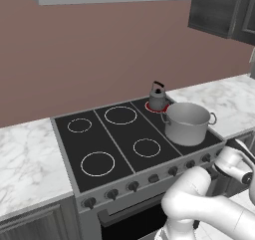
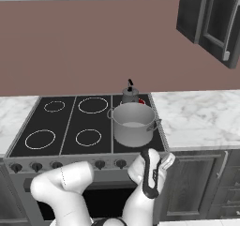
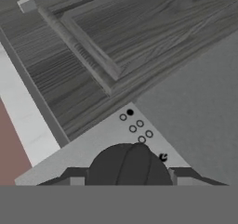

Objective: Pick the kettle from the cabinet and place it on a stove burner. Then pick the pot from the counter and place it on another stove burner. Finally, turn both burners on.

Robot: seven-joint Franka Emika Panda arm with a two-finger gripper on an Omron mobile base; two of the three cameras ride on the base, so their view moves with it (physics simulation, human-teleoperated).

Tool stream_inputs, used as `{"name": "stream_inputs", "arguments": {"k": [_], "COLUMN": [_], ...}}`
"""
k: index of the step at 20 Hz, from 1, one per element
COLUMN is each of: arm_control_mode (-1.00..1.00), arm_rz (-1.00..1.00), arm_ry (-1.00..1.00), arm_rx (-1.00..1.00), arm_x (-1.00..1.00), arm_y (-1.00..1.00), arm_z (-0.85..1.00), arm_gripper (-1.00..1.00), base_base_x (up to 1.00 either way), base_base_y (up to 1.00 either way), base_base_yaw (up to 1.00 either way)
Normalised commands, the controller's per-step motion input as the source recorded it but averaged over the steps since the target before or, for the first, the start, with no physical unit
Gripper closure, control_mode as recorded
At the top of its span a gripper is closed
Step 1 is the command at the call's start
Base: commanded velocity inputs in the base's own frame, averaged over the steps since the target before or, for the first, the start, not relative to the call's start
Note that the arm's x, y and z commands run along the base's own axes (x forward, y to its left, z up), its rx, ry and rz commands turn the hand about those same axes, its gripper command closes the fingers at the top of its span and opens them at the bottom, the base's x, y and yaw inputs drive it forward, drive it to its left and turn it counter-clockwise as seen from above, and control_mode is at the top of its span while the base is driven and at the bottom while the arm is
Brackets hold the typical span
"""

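1. The kettle sits on the back right burner, which glows red.
2. The pot stands on the cooktop just in front of the kettle.
3. The gripper hangs low at the stove's front, close to a dark knob; whether its jaws are apart cannot be told.
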Motion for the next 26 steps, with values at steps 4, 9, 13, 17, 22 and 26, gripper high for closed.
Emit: {"name": "stream_inputs", "arguments": {"k": [4, 9, 13, 17, 22, 26], "arm_control_mode": [-1.0, -1.0, -1.0, -1.0, -1.0, -1.0], "arm_rz": [0.0, 0.0, 0.0, 0.02, 0.03, 0.02], "arm_ry": [0.0, 0.04, 0.04, 0.01, 0.01, 0.0], "arm_rx": [-0.14, -0.13, -0.02, 0.0, 0.0, 0.0], "arm_x": [0.0, -0.01, -0.01, 0.0, -0.06, -0.26], "arm_y": [0.0, 0.0, 0.0, 0.0, 0.0, -0.04], "arm_z": [0.0, -0.01, -0.04, 0.0, 0.0, 0.0], "arm_gripper": [1.0, 1.0, 1.0, -1.0, -1.0, -1.0], "base_base_x": [0.0, 0.0, 0.0, 0.0, 0.0, 0.0], "base_base_y": [0.0, 0.0, 0.0, 0.0, 0.0, 0.0], "base_base_yaw": [0.0, 0.0, 0.0, 0.0, 0.0, 0.0]}}
